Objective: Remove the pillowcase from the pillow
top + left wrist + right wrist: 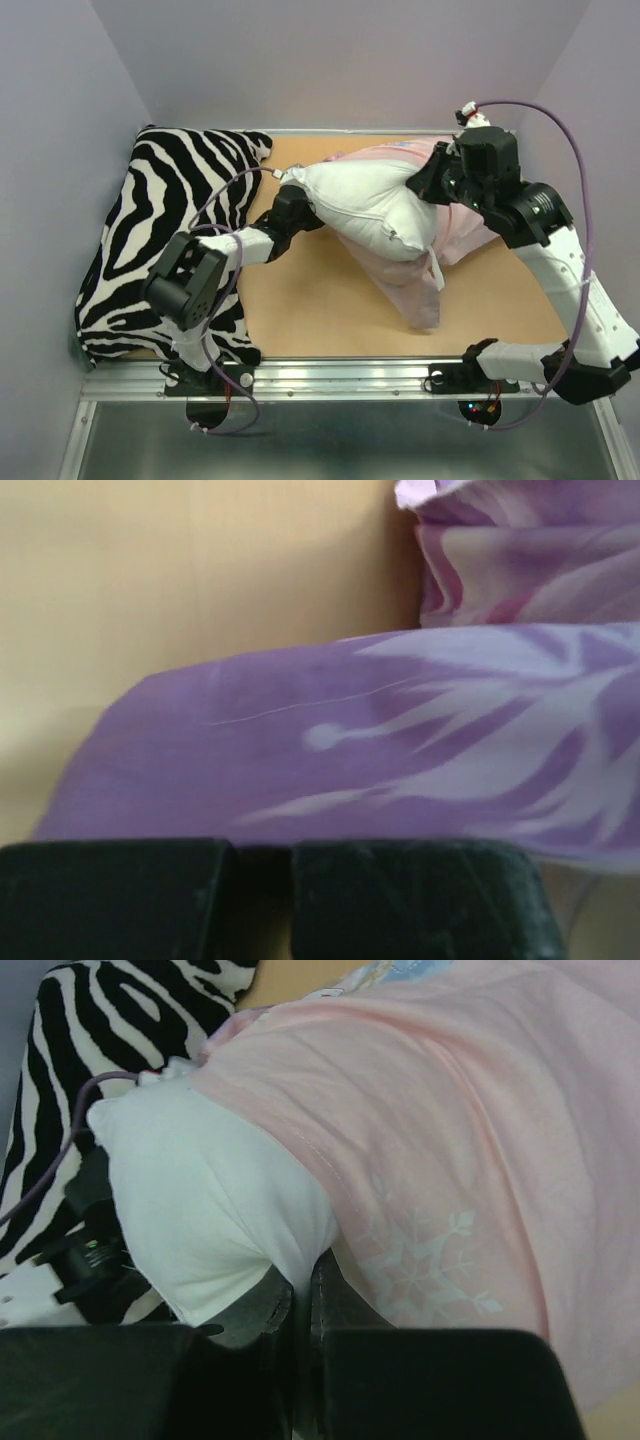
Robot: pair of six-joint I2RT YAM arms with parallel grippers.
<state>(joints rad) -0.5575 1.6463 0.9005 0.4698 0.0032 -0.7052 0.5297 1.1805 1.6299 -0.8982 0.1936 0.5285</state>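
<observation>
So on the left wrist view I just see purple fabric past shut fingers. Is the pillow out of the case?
Observer: Not fully. From above, much of the white pillow shows bare in the middle of the table, with the case bunched at its right end.
Operator: And the right gripper?
Observer: Shut, right where the pillow meets the case's hem.
Operator: Anything else there?
Observer: A zebra cushion fills the table's left side.

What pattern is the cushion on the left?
The cushion has zebra stripes, black and white; best in top view.
</observation>
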